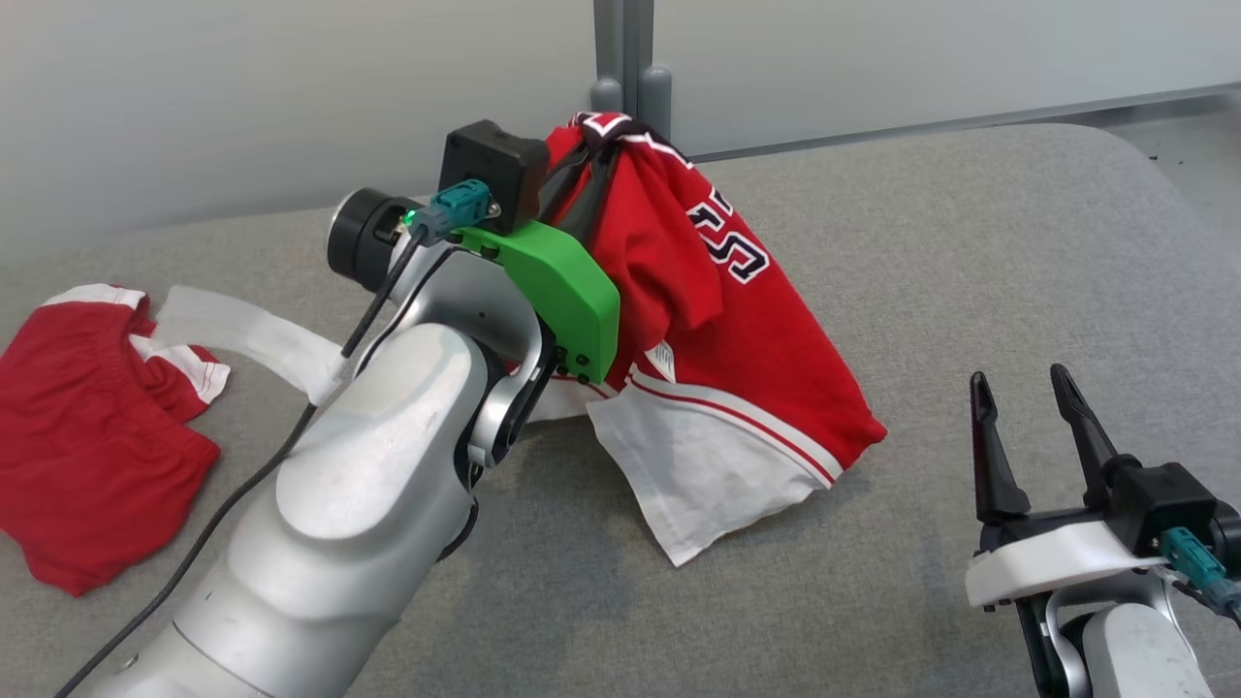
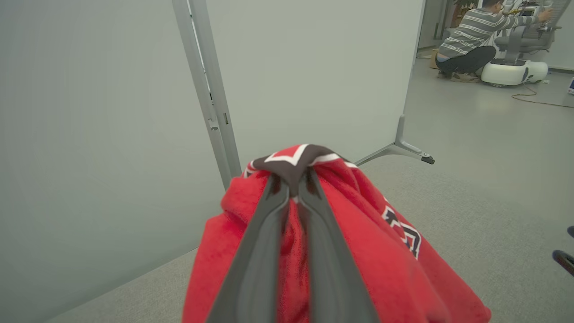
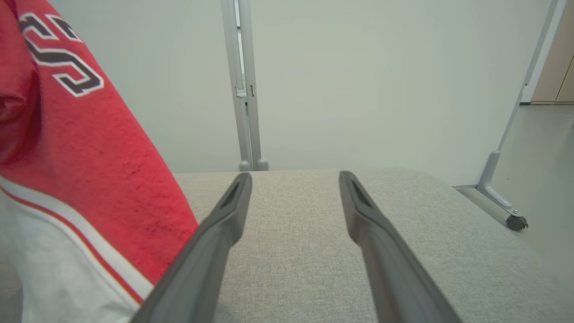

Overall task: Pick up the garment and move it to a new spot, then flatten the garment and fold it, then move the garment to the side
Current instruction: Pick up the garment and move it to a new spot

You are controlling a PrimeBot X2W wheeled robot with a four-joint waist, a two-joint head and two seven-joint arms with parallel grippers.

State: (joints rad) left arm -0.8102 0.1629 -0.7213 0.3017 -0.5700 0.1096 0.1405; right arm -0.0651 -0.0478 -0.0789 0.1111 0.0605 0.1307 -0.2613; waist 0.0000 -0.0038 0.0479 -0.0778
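The left gripper (image 2: 293,190) clamps the shirt (image 1: 747,359) by its collar (image 2: 291,158) alone, so the hem (image 1: 698,485) dragging on the worktop (image 1: 970,242) could tug it free; the right gripper (image 1: 1026,388) gapes empty.

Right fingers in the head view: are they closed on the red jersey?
No, the right fingers stand wide apart with nothing between them, clear of the jersey.

Garment (image 1: 737,368): red; white hem panel edged with red-and-white stripes; dark lettering outlined in white; black collar with white trim.
Shorts (image 1: 87,456): red, with white-and-red striped trim.
Desk (image 1: 970,252): grey woven fabric.
Fingers (image 3: 215,242): dark grey.
Wrist bracket (image 1: 567,291): bright green.
Arm (image 1: 368,504): silver.
Screen (image 3: 358,67): pale grey.
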